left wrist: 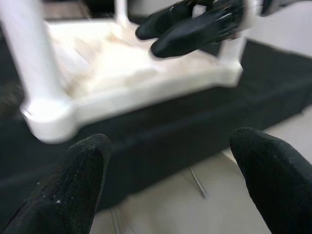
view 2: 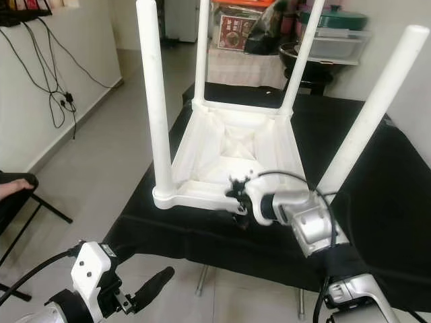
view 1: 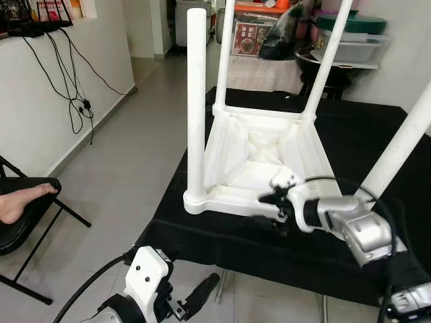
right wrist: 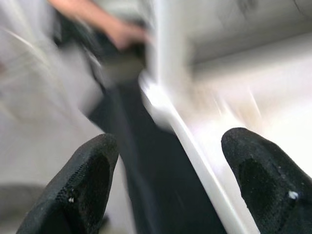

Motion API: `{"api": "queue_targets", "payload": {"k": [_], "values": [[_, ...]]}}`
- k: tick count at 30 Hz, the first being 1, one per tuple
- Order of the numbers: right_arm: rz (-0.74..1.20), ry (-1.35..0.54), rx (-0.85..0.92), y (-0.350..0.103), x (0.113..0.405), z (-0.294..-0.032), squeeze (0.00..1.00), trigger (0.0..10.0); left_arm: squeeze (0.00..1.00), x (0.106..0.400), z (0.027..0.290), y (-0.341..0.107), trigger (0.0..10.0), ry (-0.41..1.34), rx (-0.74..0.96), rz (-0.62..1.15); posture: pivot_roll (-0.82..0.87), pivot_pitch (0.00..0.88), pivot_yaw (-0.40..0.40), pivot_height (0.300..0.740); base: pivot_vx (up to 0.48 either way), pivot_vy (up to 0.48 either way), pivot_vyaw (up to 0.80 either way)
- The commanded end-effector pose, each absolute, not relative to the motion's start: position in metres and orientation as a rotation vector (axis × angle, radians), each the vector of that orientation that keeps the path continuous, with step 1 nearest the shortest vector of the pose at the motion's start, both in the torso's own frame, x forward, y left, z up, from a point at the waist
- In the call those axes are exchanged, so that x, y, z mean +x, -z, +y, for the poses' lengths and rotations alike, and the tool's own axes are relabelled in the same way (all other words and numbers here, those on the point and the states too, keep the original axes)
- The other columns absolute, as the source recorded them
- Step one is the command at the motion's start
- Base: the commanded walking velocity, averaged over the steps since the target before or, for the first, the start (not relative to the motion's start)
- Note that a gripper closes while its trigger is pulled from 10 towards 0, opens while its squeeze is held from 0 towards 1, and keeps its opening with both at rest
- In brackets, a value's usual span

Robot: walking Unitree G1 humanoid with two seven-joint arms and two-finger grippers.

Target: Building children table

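Kids' table [view 1: 259, 158]: white plastic, flipped upside down on the bench, four legs poking straight up. The near-left leg [view 1: 196, 101] stands tallest in view, right at the bench's front edge.

Bench [view 1: 363, 141]: draped in black cloth; the table sits toward its front-left part, the near rim almost level with the cloth's edge.

Right pincer [view 1: 277, 210]: reaching in from the right, sitting at the table's near rim around the middle. From the right wrist camera its two black fingers [right wrist: 85, 187] are spread wide apart with the white rim running between them, so it's open and not clamped on anything. That shot is pretty blurry though.

Left pincer [view 1: 195, 301]: a little above bench-top height in front of the bench, over the floor, well clear of the table. Its wrist camera shows both fingers [left wrist: 73, 187] parted with nothing between, looking across at the table's corner and the other pincer.

In the way: the near-right leg [view 2: 374, 111] slants up just behind the right arm.

Other stuff: cables [view 1: 71, 74] dangling down the left wall, a black folding chair [view 1: 30, 212] at far left with a person's foot [view 1: 20, 202] resting on it, and pots and plastic boxes [view 1: 347, 37] stacked behind the bench.
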State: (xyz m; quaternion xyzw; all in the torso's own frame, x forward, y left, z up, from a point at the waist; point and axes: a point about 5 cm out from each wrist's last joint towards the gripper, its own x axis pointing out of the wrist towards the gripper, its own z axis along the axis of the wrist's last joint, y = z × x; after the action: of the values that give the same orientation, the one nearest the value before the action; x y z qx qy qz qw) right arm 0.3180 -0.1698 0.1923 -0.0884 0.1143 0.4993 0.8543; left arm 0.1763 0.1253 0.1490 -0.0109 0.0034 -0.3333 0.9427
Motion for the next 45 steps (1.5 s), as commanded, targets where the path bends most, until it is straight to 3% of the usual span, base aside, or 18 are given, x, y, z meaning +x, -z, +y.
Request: {"api": "queue_targets", "payload": {"k": [1, 4, 10, 15, 17, 18, 22, 33, 43, 45], "values": [[0.175, -1.09, -0.145, -0.201, 0.316, -0.168, 0.0, 10.0, 0.0, 0.178, 0.128, -0.155, 10.0, 0.66, -0.042, -0.018, -0.03, 0.036, -0.082, 0.74, 0.0, 0.0, 0.0], [0.049, -1.009, -0.041, -0.216, 0.324, -0.164, 0.0, 10.0, 0.0, 0.198, 0.134, -0.173, 10.0, 0.556, -0.052, -0.121, -0.04, 0.017, -0.082, 0.74, 0.0, 0.0, 0.0], [-0.013, -0.81, 0.082, -0.203, 0.323, -0.143, 0.0, 10.0, 0.0, 0.219, 0.143, -0.172, 10.0, 0.395, 0.001, -0.14, -0.06, 0.019, -0.064, 0.74, 0.0, 0.0, 0.0], [-0.006, -0.87, 0.138, -0.19, 0.303, -0.126, 0.0, 10.0, 0.0, 0.222, 0.142, -0.157, 10.0, 0.37, 0.102, -0.076, -0.08, 0.022, -0.042, 0.74, 0.0, 0.0, -0.64], [0.003, -0.942, 0.145, -0.185, 0.291, -0.12, 0.0, 10.0, 0.0, 0.221, 0.138, -0.155, 10.0, 0.399, 0.143, -0.064, -0.08, 0.023, -0.036, 0.74, 0.0, 0.0, -0.8], [0.03, -1.064, 0.173, -0.177, 0.272, -0.115, 0.0, 10.0, 0.0, 0.218, 0.133, -0.153, 10.0, 0.456, 0.17, -0.052, -0.08, 0.021, -0.031, 0.74, 0.0, 0.0, -0.8], [0.059, -1.145, 0.193, -0.171, 0.258, -0.116, 0.0, 10.0, 0.0, 0.216, 0.131, -0.152, 10.0, 0.504, 0.154, -0.04, -0.08, 0.02, -0.029, 0.74, 0.0, 0.0, -0.8], [0.132, -1.145, 0.214, -0.157, 0.245, -0.129, 0.0, 10.0, 0.0, 0.213, 0.124, -0.146, 10.0, 0.602, 0.201, -0.006, -0.09, 0.016, -0.025, 0.74, 0.0, 0.0, -0.8], [0.142, -1.076, 0.186, -0.155, 0.251, -0.136, 0.0, 10.0, 0.0, 0.218, 0.124, -0.148, 10.0, 0.557, 0.27, -0.031, -0.09, 0.017, -0.029, 0.74, 0.0, 0.0, -0.8], [0.146, -0.989, 0.155, -0.15, 0.261, -0.137, 0.0, 10.0, 0.0, 0.22, 0.126, -0.15, 10.0, 0.533, 0.27, -0.053, -0.09, 0.018, -0.028, 0.74, 0.0, 0.0, -0.8]]}}
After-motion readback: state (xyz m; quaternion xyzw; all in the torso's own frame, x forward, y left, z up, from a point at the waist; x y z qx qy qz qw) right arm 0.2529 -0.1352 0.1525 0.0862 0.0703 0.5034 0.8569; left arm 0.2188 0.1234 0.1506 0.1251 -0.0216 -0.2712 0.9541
